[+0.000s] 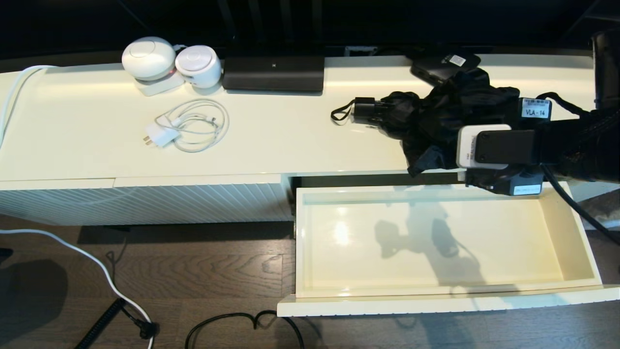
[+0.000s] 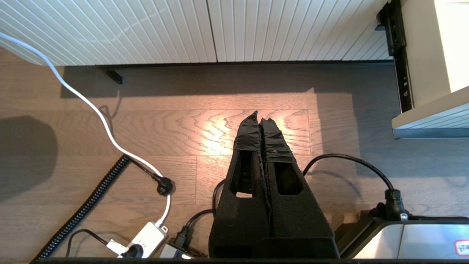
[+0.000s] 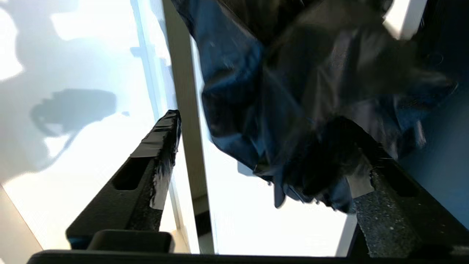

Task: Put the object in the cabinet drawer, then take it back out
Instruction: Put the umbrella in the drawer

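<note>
The black folding umbrella [image 1: 436, 114] lies on the cream cabinet top at the right. Its short handle and wrist loop [image 1: 361, 109] point left, and its bunched fabric hangs over the front edge. My right gripper [image 1: 450, 160] is at that fabric, above the back of the pulled-out drawer [image 1: 300, 242]. In the right wrist view the gripper [image 3: 262, 135] is open, jaws wide apart. One finger [image 3: 157, 146] stands free over the glossy drawer interior [image 3: 73, 55]. The other finger [image 3: 381, 205] is against the umbrella fabric [image 3: 293, 91]. My left gripper [image 2: 261, 117] is shut and empty, high over the floor.
On the cabinet top stand two white round devices [image 1: 147, 57], a long black device [image 1: 273, 72], a white charger with coiled cable [image 1: 189, 126] and a flat black box with a white label [image 1: 445, 65] behind the umbrella. Cables [image 2: 110, 135] lie on the wooden floor.
</note>
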{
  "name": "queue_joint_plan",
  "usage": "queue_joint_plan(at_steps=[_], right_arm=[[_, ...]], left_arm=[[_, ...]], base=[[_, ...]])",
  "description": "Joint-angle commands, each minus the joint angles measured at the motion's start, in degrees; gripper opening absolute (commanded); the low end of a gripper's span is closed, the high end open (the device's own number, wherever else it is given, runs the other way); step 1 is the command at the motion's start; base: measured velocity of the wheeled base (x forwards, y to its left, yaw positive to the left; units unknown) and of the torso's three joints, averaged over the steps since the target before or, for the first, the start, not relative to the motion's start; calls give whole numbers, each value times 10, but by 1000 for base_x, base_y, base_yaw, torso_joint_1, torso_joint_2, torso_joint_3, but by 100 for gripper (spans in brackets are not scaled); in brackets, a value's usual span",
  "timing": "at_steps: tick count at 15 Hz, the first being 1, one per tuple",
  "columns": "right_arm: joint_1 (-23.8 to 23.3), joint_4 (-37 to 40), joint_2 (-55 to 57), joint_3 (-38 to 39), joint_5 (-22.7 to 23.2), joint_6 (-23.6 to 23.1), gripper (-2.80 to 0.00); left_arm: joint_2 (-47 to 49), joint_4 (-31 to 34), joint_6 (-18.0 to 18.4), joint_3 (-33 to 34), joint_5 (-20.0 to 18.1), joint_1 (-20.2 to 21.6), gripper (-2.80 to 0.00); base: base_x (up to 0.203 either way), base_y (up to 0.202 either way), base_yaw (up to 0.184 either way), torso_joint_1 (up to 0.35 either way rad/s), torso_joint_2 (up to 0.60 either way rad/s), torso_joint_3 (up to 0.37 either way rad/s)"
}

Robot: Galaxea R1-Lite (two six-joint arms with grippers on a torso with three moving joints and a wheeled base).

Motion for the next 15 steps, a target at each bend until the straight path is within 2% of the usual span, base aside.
queue_joint_plan(at_steps=[1, 9, 15], right_arm=[[-10, 17, 9, -40, -1, -6, 0], [-21, 34, 103, -149, 0, -42, 0], [-71, 48, 178, -244, 10, -68, 0]], left_arm=[[-1, 0, 0, 0, 0, 0, -280], [-1, 0, 0, 0, 0, 0, -280], [-1, 0, 0, 0, 0, 0, -280]], base=[[0, 0, 0, 0, 0, 0], [0, 0, 0, 0, 0, 0], [0, 0, 0, 0, 0, 0]])
